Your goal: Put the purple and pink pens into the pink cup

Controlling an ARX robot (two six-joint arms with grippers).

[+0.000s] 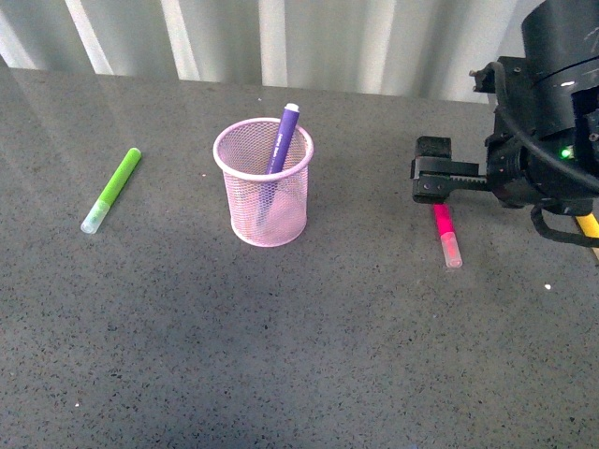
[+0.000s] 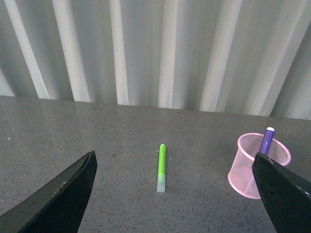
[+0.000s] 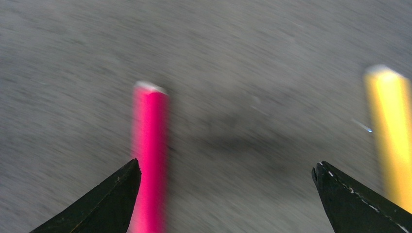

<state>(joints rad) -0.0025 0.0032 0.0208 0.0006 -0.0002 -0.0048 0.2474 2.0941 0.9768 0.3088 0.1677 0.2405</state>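
The pink cup (image 1: 263, 183) stands upright mid-table, and the purple pen (image 1: 280, 139) leans inside it with its white end sticking out. The left wrist view shows the same cup (image 2: 257, 166) and purple pen (image 2: 266, 140). Flat on the table to the right lies the pink pen (image 1: 446, 236). My right gripper (image 1: 431, 169) hovers open just above its far end. In the blurred right wrist view the pink pen (image 3: 150, 155) runs beside one finger of the right gripper (image 3: 226, 179). My left gripper (image 2: 176, 182) is open and holds nothing.
A lime-green marker (image 1: 111, 189) lies on the left of the grey speckled table (image 1: 299, 355); it also appears as the green marker (image 2: 161, 167) between my left fingers' view. A yellow marker (image 1: 588, 226) lies under the right arm at the right edge, and this yellow marker (image 3: 392, 136) is near the other finger.
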